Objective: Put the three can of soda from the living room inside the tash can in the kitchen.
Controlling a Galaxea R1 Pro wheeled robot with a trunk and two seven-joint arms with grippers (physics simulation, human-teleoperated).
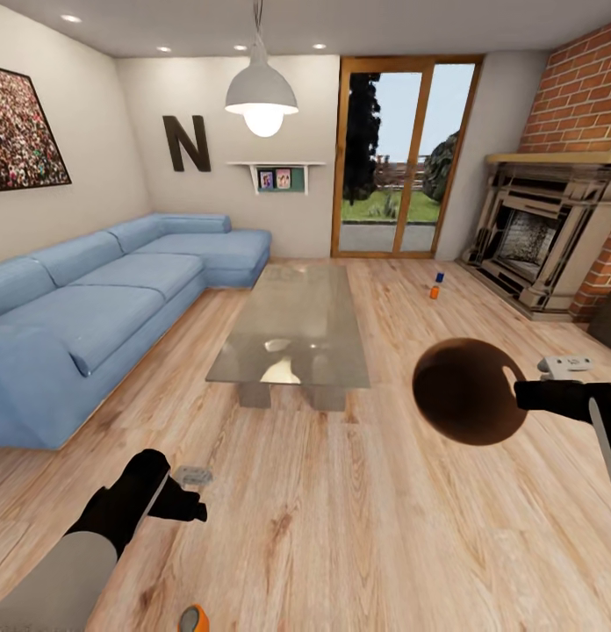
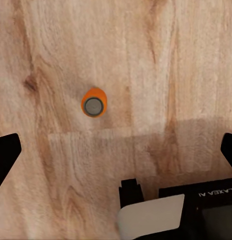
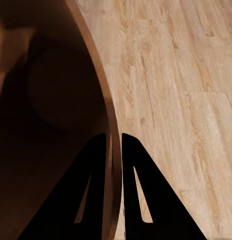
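Light-blue sofa (image 1: 104, 307), orange can (image 2: 93, 106), brown-inside bin (image 1: 468, 391).

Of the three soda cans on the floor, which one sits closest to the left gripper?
The orange can just below the left gripper, also seen in the left wrist view. The other orange can and blue can stand far off by the fireplace.

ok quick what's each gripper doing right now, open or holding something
Left gripper: open, empty, above an orange soda can standing on the wood floor.
Right gripper: shut on the rim of the trash can, one finger inside, one outside.

Raised bin (image 1: 468, 391); three floor-standing cans (image 1: 435, 286)
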